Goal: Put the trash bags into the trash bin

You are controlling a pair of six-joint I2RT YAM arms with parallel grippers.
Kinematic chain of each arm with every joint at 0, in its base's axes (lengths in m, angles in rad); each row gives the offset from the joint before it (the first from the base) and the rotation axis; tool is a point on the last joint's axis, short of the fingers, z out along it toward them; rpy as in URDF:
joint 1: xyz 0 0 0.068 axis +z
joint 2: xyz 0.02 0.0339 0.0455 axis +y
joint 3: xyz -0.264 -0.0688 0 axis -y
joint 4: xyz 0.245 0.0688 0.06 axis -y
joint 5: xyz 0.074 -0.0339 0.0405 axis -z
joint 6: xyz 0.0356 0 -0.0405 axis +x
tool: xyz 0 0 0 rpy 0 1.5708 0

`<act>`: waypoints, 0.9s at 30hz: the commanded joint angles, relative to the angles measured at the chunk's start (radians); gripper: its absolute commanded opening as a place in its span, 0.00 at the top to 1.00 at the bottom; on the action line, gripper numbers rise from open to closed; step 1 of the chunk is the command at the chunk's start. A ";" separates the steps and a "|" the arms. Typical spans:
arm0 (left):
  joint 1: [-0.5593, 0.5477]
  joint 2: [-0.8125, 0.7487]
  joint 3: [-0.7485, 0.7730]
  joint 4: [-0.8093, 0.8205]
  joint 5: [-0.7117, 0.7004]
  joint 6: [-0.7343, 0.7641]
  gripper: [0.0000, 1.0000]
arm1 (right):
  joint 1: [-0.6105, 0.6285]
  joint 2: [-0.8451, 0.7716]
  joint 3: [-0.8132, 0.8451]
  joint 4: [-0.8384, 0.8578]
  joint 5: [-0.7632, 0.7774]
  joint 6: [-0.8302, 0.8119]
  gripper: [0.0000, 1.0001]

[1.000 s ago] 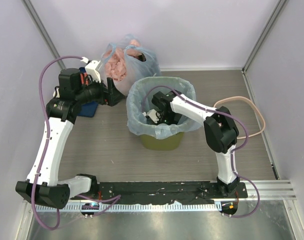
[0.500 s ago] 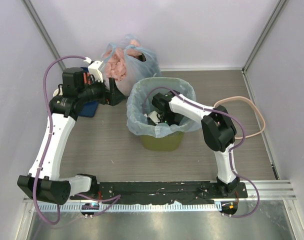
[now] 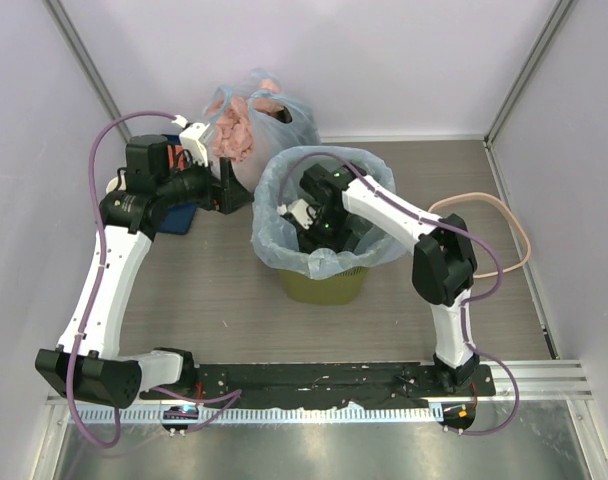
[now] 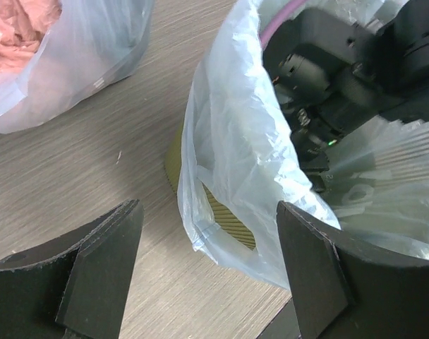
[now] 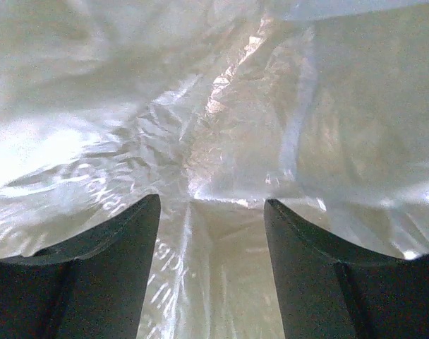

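The right gripper (image 5: 211, 212) has its fingers spread wide with nothing between them. It points down into the crinkled, translucent light-blue trash bag (image 3: 271, 243), whose film fills its wrist view just ahead of the tips; whether the tips touch the film cannot be told. From above, this arm reaches in from the right over the rim and its wrist sits deep in the mouth of the olive-green trash bin (image 3: 334, 288). The bin stands in the middle of the table (image 3: 214, 290). The bag already lies inside it as a liner, its edge ballooning up round the rim and hanging outside on the left and near sides. The left gripper (image 4: 209, 212) is also wide open and empty. It hangs just beside the bin's left side, facing the draped hem, with the mesh wall showing below the hem. The knotted bag (image 3: 249, 125) of pink lumps sits at the back, just left of centre, apart from the bin. The step in hand looks like seating the liner: the film is being pressed down and outward inside. Next, the right arm would need to lift out without dragging the thin film along. The left gripper could then pinch the loose hem and draw it down over the rim.
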 commanded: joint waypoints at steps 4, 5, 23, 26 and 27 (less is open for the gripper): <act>0.005 -0.016 0.041 0.044 0.147 0.084 0.22 | 0.003 -0.155 0.068 0.005 -0.020 0.009 0.34; 0.007 -0.014 0.043 0.044 0.152 0.087 0.22 | 0.003 -0.166 0.060 -0.004 -0.026 0.005 0.34; -0.042 0.009 0.041 0.087 0.195 0.134 0.45 | 0.003 -0.244 -0.031 0.194 0.061 0.067 0.62; -0.065 0.001 0.006 0.062 0.163 0.176 0.48 | 0.000 -0.299 -0.047 0.263 0.065 0.087 0.65; -0.065 -0.004 0.003 0.056 0.158 0.182 0.49 | -0.003 -0.315 -0.055 0.284 0.062 0.096 0.66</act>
